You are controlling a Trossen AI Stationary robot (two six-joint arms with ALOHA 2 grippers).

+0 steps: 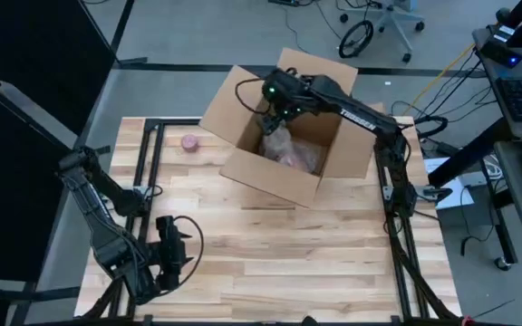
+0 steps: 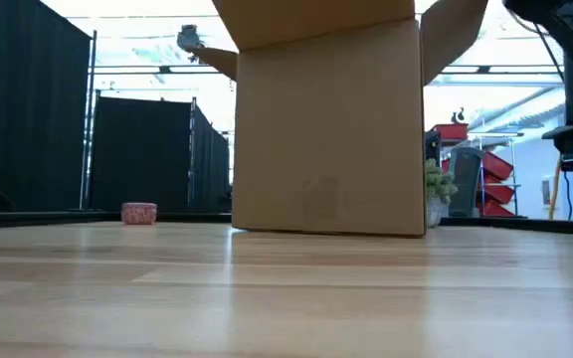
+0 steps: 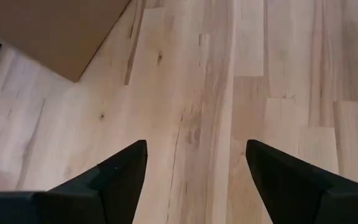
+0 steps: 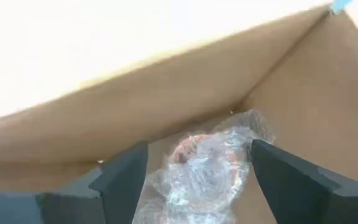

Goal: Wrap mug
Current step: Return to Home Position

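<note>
Hidden: in the low view the brown cardboard box [image 2: 326, 129] shows me only its near wall, which blocks whatever lies inside. Its flaps are cut off by the top edge of the frame.
Hard to make out: through the wrap I see only a pinkish tint. I cannot tell how many mugs are in there, nor pick out a yellow one.
Box: it stands open at the upper centre of the high view, on the light wooden table [image 1: 288, 254].
Contents: a crumpled bundle of clear bubble wrap [image 1: 290, 149] lies on the box floor, close to an inner corner.
Right gripper [image 4: 199, 144]: it points down into the box opening. Its jaws are spread wide and grip nothing, and the bundle lies beyond the fingertips.
Right arm: it reaches from the table's right side up and left across the box.
Left gripper [image 3: 196, 143]: it sits on the folded arm at the lower left of the high view, over bare wood. Its jaws are wide apart and empty.
Other: a small pink round object [image 1: 189, 142] sits on the table left of the box, apart from it.
</note>
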